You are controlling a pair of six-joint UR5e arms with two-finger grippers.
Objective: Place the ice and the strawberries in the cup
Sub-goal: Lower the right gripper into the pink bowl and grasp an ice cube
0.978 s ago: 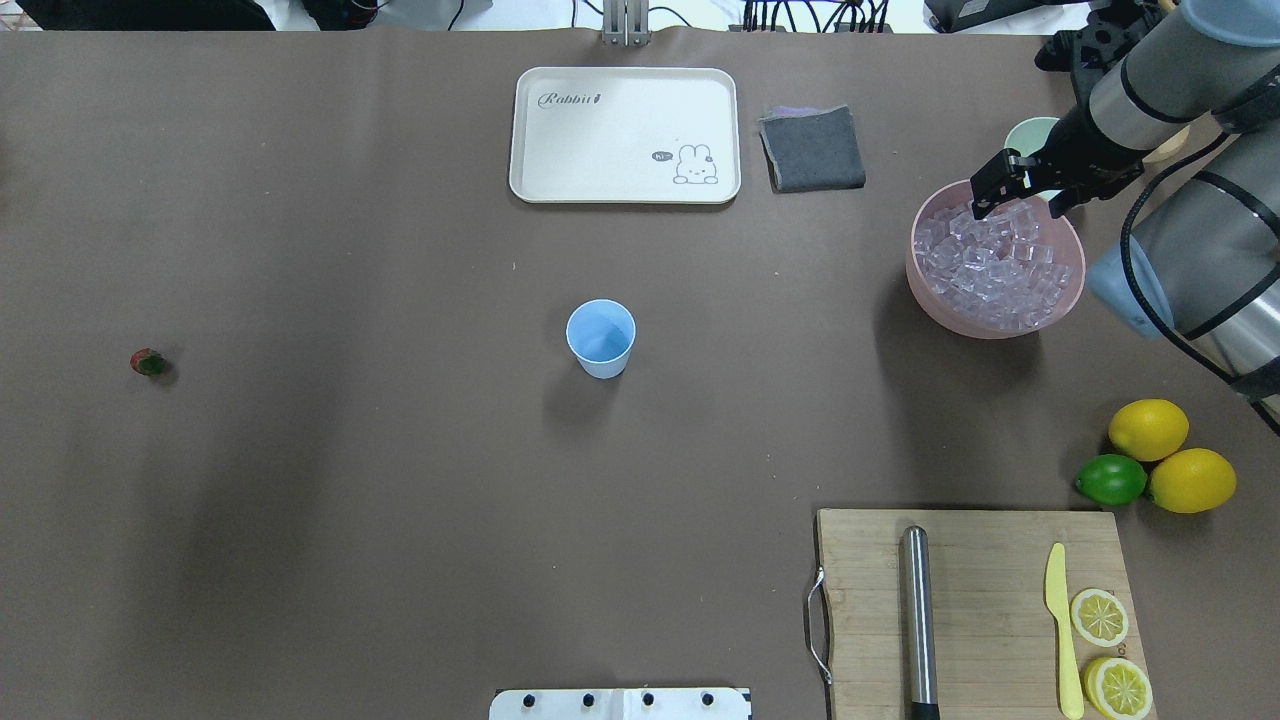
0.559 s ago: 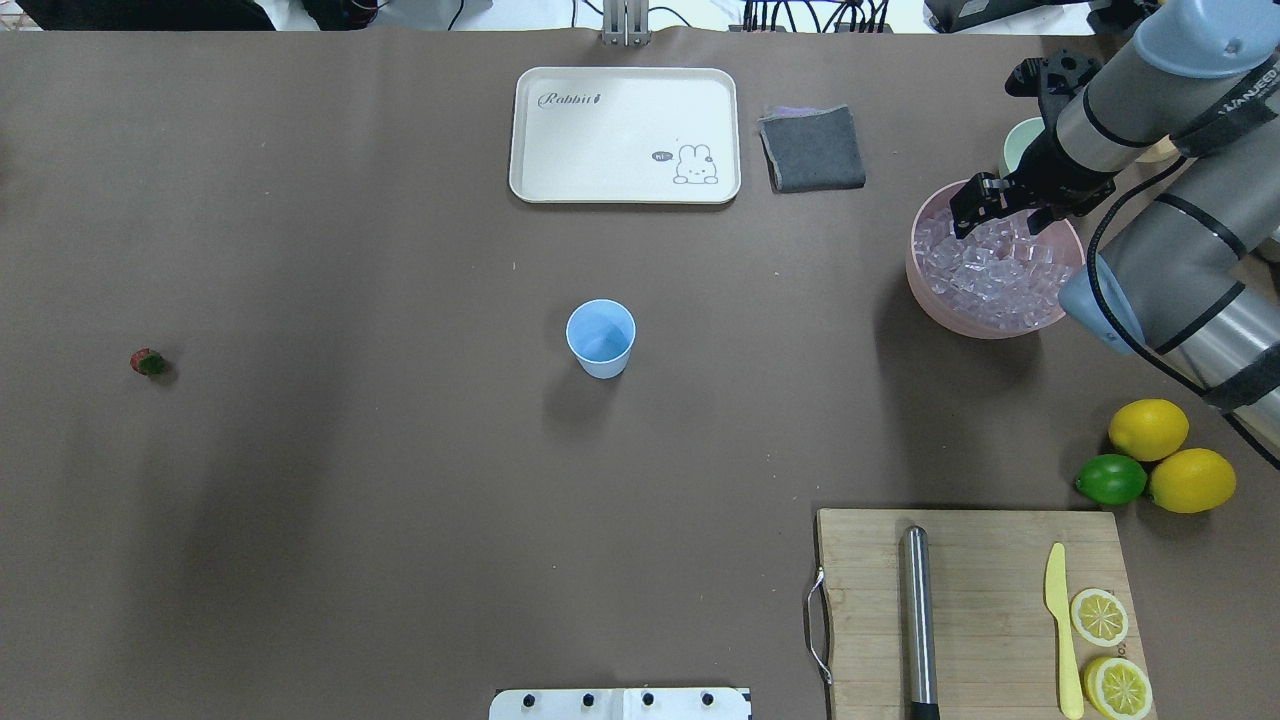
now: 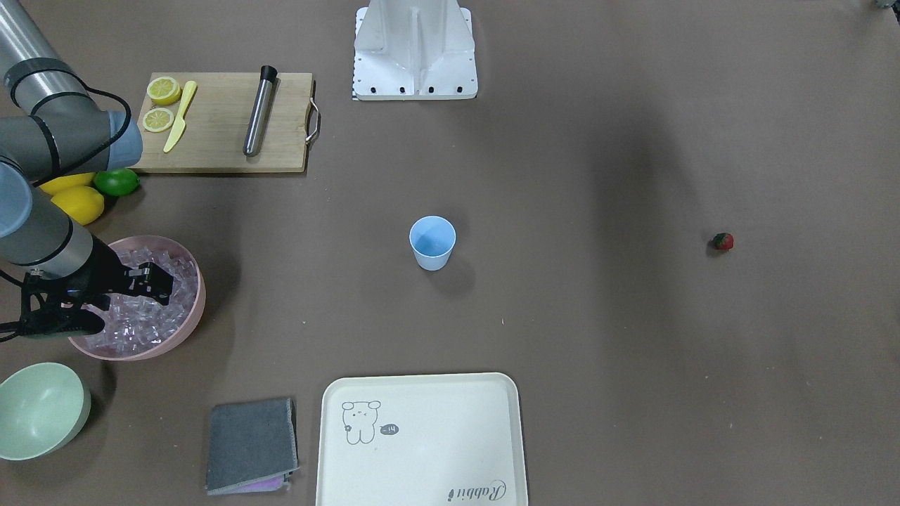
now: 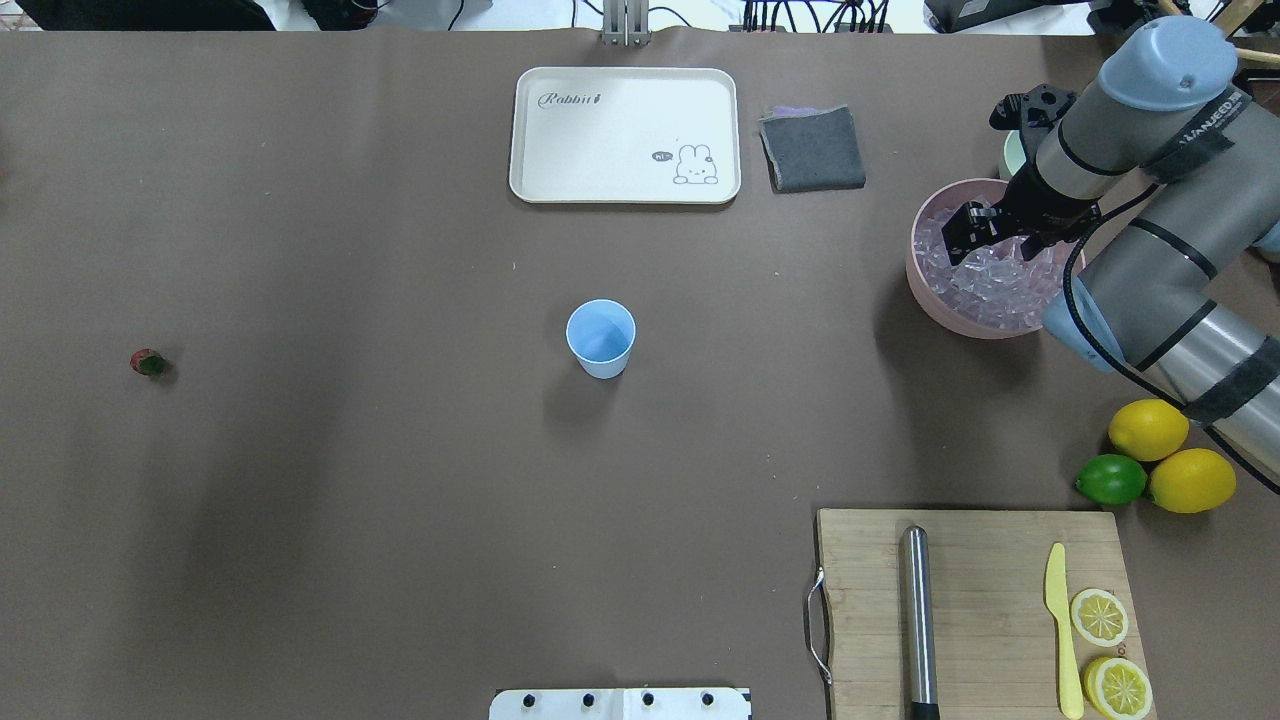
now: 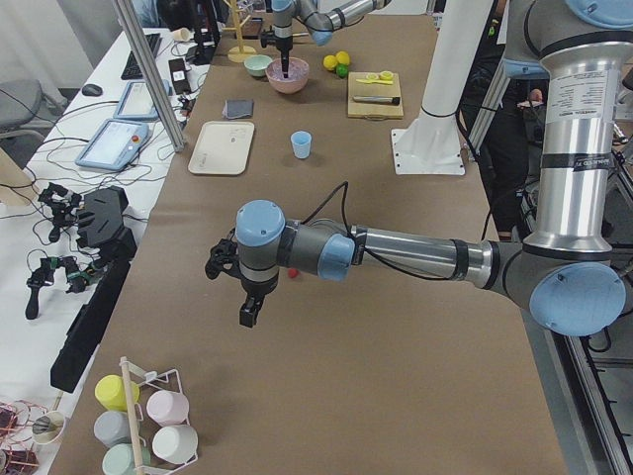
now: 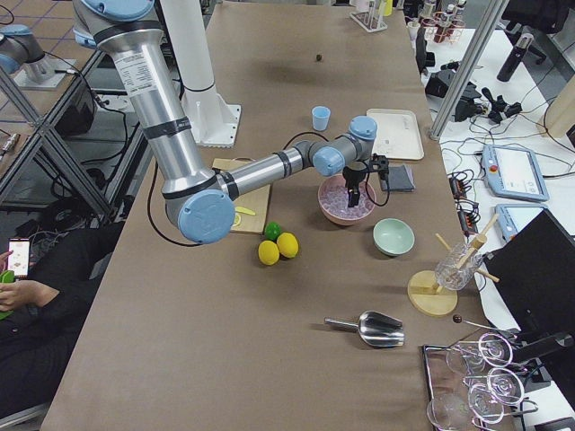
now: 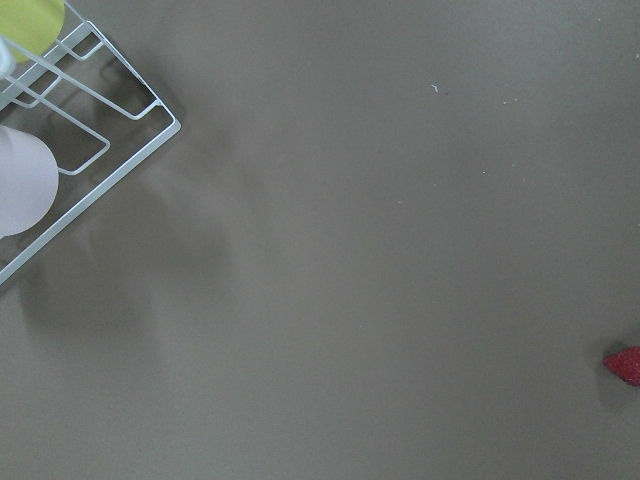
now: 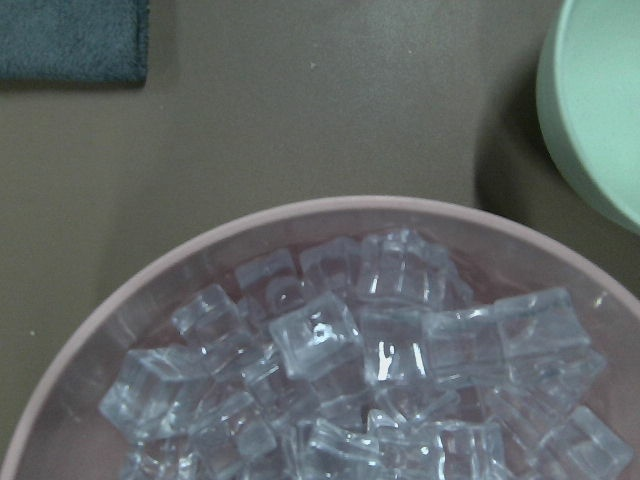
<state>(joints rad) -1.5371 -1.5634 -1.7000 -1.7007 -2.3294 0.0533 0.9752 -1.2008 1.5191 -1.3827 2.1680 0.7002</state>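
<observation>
The light-blue cup (image 4: 601, 338) stands upright and empty at the table's middle, also in the front view (image 3: 432, 242). The ice (image 4: 990, 282) fills a pink bowl (image 4: 928, 300) at the right; the right wrist view looks down on the cubes (image 8: 350, 360). My right gripper (image 4: 962, 238) hangs open just over the ice at the bowl's middle, holding nothing (image 3: 163, 282). The tiny red strawberry (image 4: 149, 362) lies alone at the far left, and at the left wrist view's right edge (image 7: 625, 366). My left gripper (image 5: 247, 317) hovers near it, open.
A white rabbit tray (image 4: 625, 135) and a grey cloth (image 4: 812, 148) lie at the back. A pale green bowl (image 3: 39, 407) stands beside the pink bowl. Two lemons (image 4: 1150, 428), a lime (image 4: 1110, 480) and a cutting board (image 4: 980, 610) with knife, lemon halves and metal rod are front right.
My right arm has lowered its gripper over the middle of the ice. Cup and strawberry have not moved.
</observation>
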